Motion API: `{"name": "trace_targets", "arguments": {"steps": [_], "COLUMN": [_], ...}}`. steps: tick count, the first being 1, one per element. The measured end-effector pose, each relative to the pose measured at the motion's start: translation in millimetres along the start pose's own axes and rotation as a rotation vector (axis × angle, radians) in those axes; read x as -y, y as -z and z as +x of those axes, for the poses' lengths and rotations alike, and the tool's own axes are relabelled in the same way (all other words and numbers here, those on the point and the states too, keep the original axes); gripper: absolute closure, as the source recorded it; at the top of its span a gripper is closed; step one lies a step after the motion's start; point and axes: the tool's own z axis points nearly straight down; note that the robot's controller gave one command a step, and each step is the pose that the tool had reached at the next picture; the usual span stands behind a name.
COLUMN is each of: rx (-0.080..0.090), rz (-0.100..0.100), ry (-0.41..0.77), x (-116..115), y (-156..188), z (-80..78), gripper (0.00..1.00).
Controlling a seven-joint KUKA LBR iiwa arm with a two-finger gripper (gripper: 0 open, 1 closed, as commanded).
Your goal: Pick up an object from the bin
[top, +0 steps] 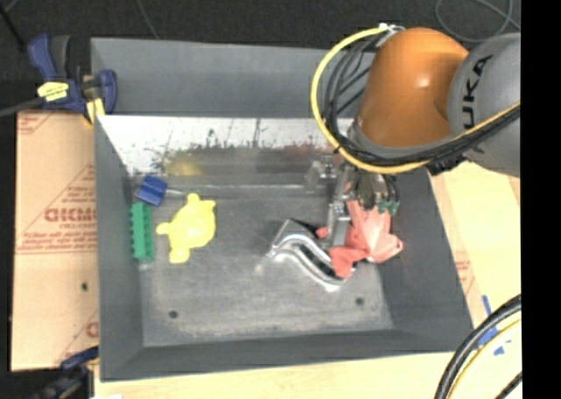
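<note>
My gripper point(340, 203) hangs low over the right part of the bin, largely visible just below the arm's orange dome. Right below and beside it lies a pink and red soft thing point(368, 238), crumpled, touching or nearly touching the gripper's lower end; I cannot tell whether it is held. A shiny silver bent metal piece point(302, 255) lies just left of the pink thing, on the bin floor.
At the left of the bin lie a yellow rubber-duck-like toy point(187, 228), a green toothed block point(142, 232) and a small blue piece point(152, 190). Bare floor stretches between them and the silver piece. The arm comes in from the right over the bin's right wall.
</note>
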Motion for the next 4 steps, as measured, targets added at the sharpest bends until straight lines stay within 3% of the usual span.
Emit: {"name": "trace_targets", "arguments": {"steps": [1, 2, 3, 4], "rx": [0.008, 0.016, -0.008, 0.024], "rz": [0.000, -0.001, -0.001, 0.001], "ry": [0.000, -0.020, -0.068, 0.031], "x": [0, -1, -4, 29], "y": [5, -35, -26, -22], "z": [-1.4, -1.2, 11.6, 15.3], "gripper": [0.00, 0.00, 0.00, 0.00]}}
